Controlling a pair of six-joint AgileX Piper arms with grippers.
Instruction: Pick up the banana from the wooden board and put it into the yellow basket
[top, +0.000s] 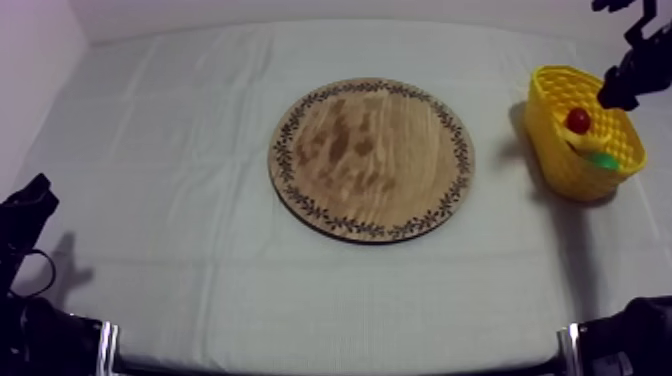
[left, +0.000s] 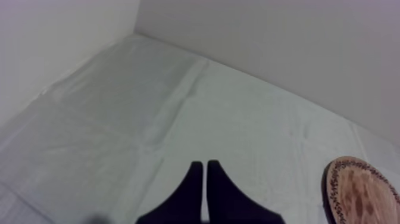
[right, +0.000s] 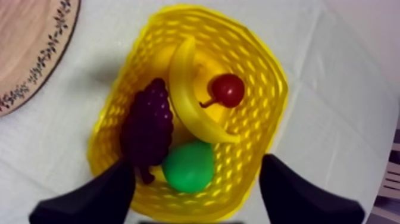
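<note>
While the right gripper (right: 196, 164) hangs straight above the yellow basket (right: 274, 77), its two black fingers (right: 95, 196) are spread wide, though not as far apart as the basket is across, and they're holding nothing.

So the banana (right: 187, 95) is sitting inside the basket. It's plain yellow and curved, lying lengthwise through the middle with one tip up against the basket wall. A small red fruit (right: 228, 89) is tucked into its inner curve, touching or nearly touching it. A dark bunch of grapes (right: 149, 125) lies along its outer side, and a green pear (right: 189, 165) sits by its other tip, directly under the open gripper.

From the top view, the right arm comes in from the upper right, and its gripper (top: 618, 95) sits over the basket's (top: 560, 130) far rim, pointing down into it. You can pick out the red fruit (top: 578, 121) in there too.

The wooden board (top: 370, 160) lies flat beside the basket with nothing on it.

The left gripper (left: 204, 165) is well apart from the basket, low over the grey-white cloth (top: 200, 280), with its fingers pressed together into a narrow wedge and gripping nothing.
</note>
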